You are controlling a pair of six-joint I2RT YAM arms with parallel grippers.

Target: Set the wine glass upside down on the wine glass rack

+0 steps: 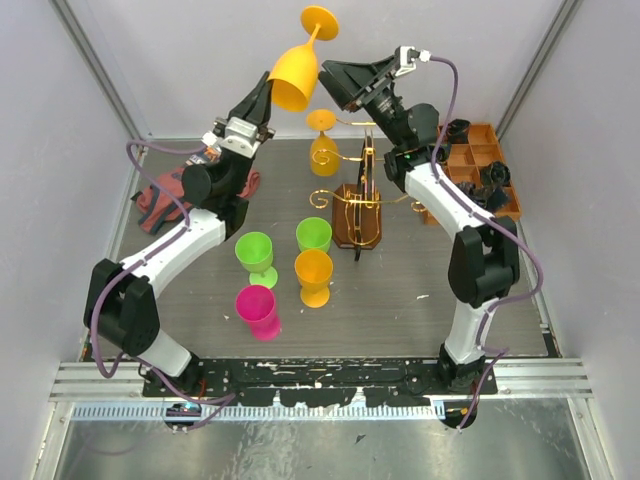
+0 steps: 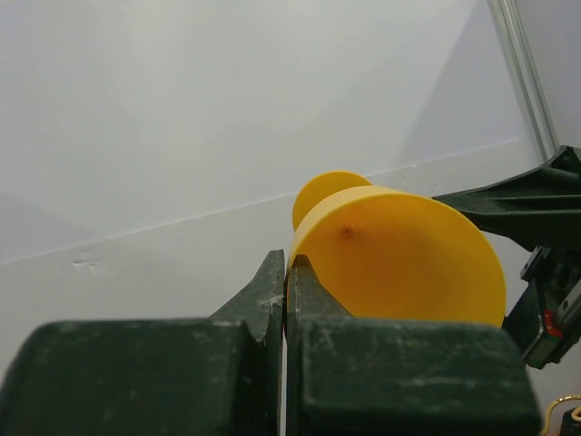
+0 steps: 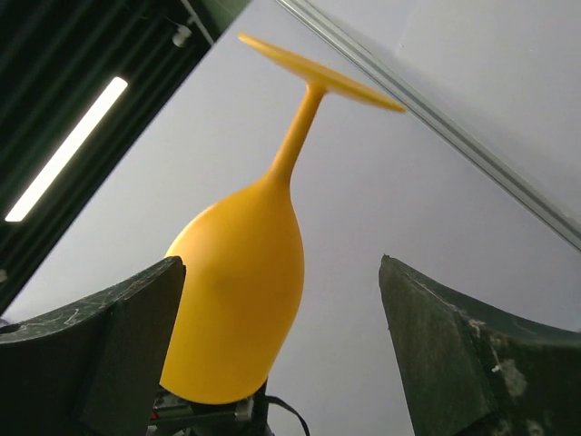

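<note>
(a) wine glass rack (image 1: 357,215): gold wire on a dark oval base, with a second orange glass (image 1: 322,150) apparently hung foot-up at its far-left arm.

(b) left gripper (image 1: 266,103): raised high, above and to the far left of the rack, jaws clamped together on the rim of the wine glass (image 1: 295,78).

(c) right gripper (image 1: 330,85): also raised, above the rack's far side, jaws wide apart just right of the bowl, contact not discernible.

(d) wine glass: orange, already inverted, foot uppermost and tilted, in the air well above the rack, touching none of its wire.

Judged progress: pick-up and inversion done; probably mid-handover, with no second grip made.

Remaining: closing on the bowl or stem, release of the rim, lowering to a free curled arm of the rack, sliding the stem in with the foot seated over the wire, letting go.
</note>
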